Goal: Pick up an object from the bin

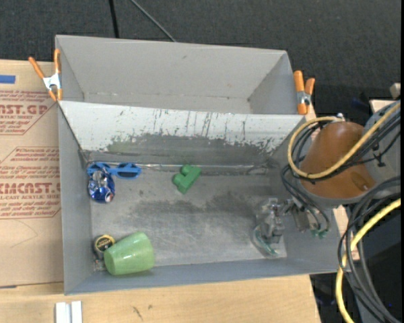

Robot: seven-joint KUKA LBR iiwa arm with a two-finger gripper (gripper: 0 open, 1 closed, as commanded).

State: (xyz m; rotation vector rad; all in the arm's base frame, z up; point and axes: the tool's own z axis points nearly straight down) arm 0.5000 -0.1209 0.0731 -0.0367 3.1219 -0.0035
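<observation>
My gripper (272, 222) hangs low over the bin's front right corner, close to the floor. Just beneath and in front of it lies a small thin greenish thing (265, 246); I cannot tell whether the gripper touches it. A green block (186, 178) lies near the back wall at the middle, well left of the gripper.
A light green cup (130, 254) lies on its side in the front left corner, with a small black and yellow round thing (103, 243) against it. A blue and silver can-like thing (100, 186) and a blue flat piece (123, 171) lie at the back left.
</observation>
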